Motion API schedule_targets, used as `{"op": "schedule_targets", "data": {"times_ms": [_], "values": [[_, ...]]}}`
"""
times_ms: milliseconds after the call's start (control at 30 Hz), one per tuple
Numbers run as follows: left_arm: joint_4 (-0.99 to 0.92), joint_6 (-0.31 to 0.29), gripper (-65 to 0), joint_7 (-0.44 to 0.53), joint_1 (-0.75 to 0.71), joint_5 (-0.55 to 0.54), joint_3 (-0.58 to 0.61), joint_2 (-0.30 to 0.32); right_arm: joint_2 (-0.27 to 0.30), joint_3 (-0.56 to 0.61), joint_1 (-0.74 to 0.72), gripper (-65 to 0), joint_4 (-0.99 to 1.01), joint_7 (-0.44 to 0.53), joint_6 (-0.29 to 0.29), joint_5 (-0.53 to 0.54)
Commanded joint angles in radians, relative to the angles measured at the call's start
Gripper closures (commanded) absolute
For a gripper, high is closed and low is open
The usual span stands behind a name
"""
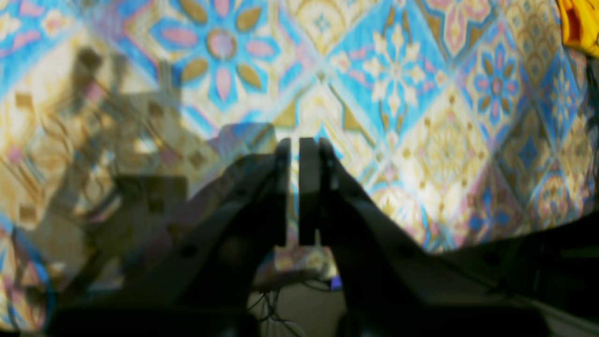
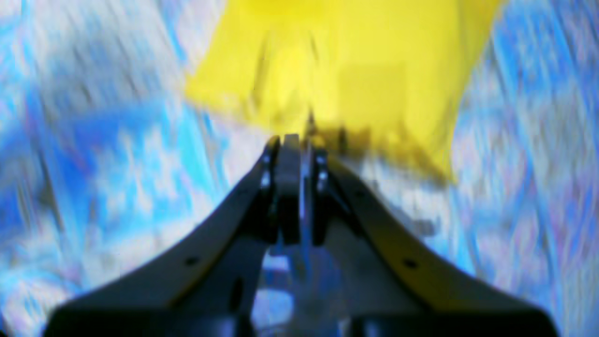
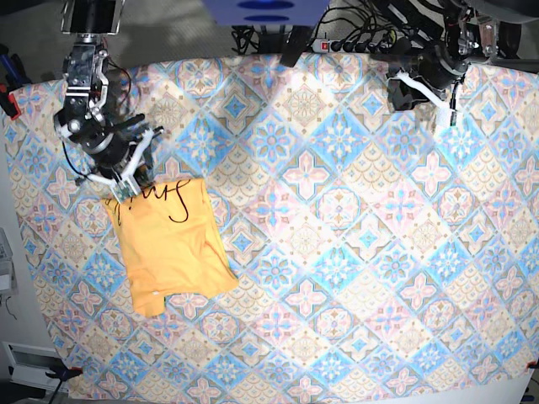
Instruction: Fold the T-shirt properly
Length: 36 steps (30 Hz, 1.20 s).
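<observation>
The yellow-orange T-shirt (image 3: 173, 248) lies folded into a rough rectangle at the left of the table, with black script showing along its top edge. My right gripper (image 3: 125, 189) is at the shirt's top-left corner. In the right wrist view its fingers (image 2: 288, 159) are pressed together at the edge of the T-shirt (image 2: 337, 61), which lies flat on the table; the view is smeared. My left gripper (image 3: 445, 116) hangs over the far right of the table, away from the shirt. In its own view the left gripper (image 1: 295, 140) is shut with nothing in it.
A blue-pink diamond-patterned tablecloth (image 3: 337, 210) covers the whole table. A power strip and cables (image 3: 341, 40) lie beyond the far edge. A bit of yellow-orange cloth (image 1: 578, 21) shows in the top right corner of the left wrist view.
</observation>
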<state>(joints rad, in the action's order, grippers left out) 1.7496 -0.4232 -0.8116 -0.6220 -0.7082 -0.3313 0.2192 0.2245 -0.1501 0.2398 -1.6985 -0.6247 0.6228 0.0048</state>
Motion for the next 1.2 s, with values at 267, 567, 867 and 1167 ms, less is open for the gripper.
{"op": "schedule_targets", "data": {"times_ms": [267, 567, 867, 1167], "values": [[0.059, -0.010, -2.1, 0.016, -0.123, -0.015, -0.007, 0.012, 0.009, -0.141, 0.277, -3.5, -0.099, 0.032, 0.002, 0.024], [0.051, -0.010, -2.1, 0.018, -0.207, -0.008, -0.004, 0.012, -0.033, -0.164, 0.490, -3.4, -0.111, 0.032, 0.001, 0.025], [-0.043, -0.010, -2.1, 0.016, -0.235, 0.071, 0.036, 0.018, -0.089, -0.174, 0.596, -3.4, -0.051, 0.024, 0.001, 0.025], [-0.225, -0.010, -2.1, 0.093, -0.181, 0.212, 0.209, 0.013, -0.115, -0.168, 0.528, -3.4, 0.280, 0.081, 0.001, 0.024]]}}
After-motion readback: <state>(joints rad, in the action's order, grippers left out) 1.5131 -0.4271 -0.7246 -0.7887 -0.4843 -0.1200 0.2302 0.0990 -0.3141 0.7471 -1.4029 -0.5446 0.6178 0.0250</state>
